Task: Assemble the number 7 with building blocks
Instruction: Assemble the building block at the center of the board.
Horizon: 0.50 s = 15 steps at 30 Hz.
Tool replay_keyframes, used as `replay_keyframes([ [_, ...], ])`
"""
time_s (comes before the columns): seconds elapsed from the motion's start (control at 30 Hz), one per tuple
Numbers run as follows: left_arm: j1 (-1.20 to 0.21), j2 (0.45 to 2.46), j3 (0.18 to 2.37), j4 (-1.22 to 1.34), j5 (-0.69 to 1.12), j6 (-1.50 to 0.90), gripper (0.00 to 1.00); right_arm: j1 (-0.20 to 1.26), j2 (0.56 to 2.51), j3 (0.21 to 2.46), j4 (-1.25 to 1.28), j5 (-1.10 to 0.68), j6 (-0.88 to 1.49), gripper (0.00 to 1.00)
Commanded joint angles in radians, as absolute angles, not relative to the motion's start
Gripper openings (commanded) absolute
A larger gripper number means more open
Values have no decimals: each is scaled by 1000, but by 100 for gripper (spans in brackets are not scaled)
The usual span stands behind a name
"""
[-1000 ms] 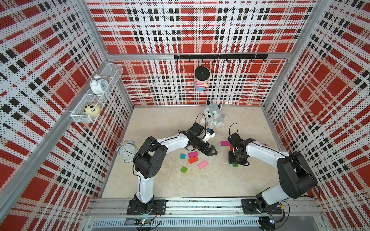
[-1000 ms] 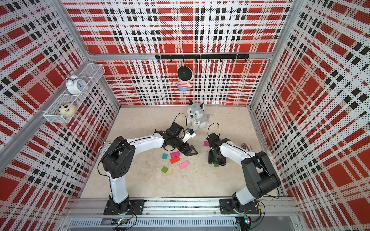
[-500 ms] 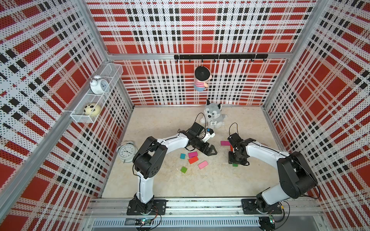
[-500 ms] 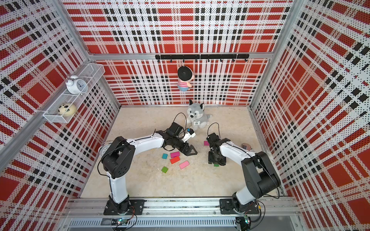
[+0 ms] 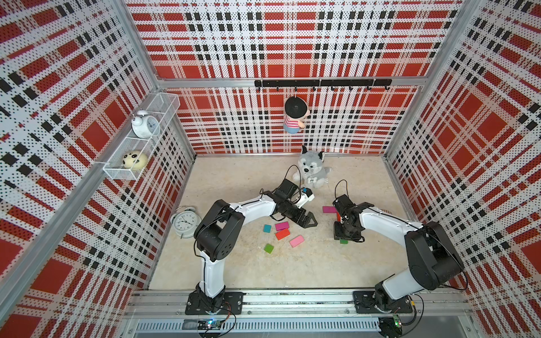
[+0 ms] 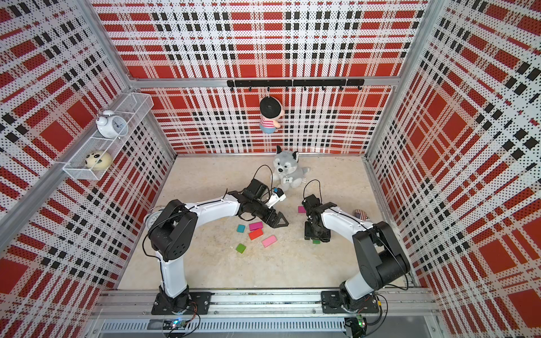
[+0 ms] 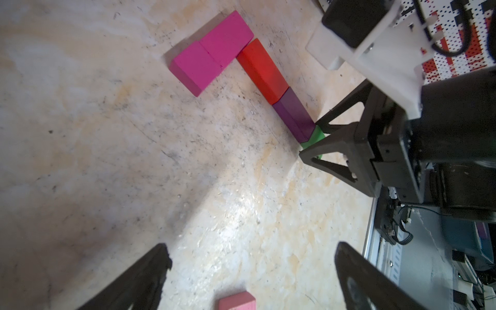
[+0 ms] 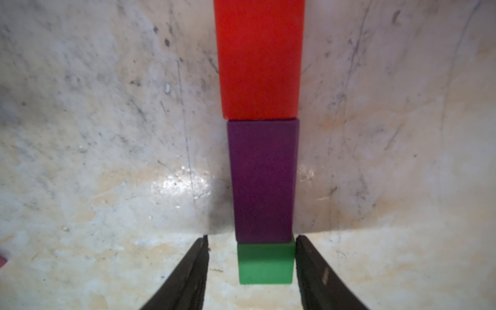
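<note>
Two magenta blocks (image 7: 212, 53) form a bar. From its end a red block (image 8: 259, 59), a purple block (image 8: 263, 179) and a small green block (image 8: 265, 263) run down in a line. My right gripper (image 8: 252, 239) is open astride the green block: one finger (image 8: 314, 268) is at its side, the other finger (image 8: 193, 268) stands apart from it. In both top views this gripper (image 5: 345, 235) points down and hides most of the line. My left gripper (image 7: 251, 257) is open and empty above the floor. It is near loose teal (image 5: 267, 228), magenta (image 5: 282, 226), red (image 5: 282, 234), pink (image 5: 296, 241) and green (image 5: 268, 248) blocks.
A plush dog (image 5: 311, 172) sits behind both arms. An alarm clock (image 5: 185, 223) stands by the left wall. A doll (image 5: 294, 115) hangs from the back rail and a wire shelf (image 5: 140, 137) hangs on the left wall. A small striped ball (image 6: 360, 215) lies by the right arm.
</note>
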State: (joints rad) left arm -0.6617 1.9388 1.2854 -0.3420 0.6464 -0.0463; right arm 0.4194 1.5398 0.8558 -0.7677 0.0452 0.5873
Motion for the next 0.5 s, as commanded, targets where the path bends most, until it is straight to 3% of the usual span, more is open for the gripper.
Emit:
replay_keyframes([
  [0.0, -653, 1948, 1286, -347, 641, -29, 98, 408, 1547, 874, -773, 49, 586, 57],
  [0.47, -644, 1936, 1305, -347, 543, -44, 98, 380, 1465, 1051, -856, 100, 564, 74],
])
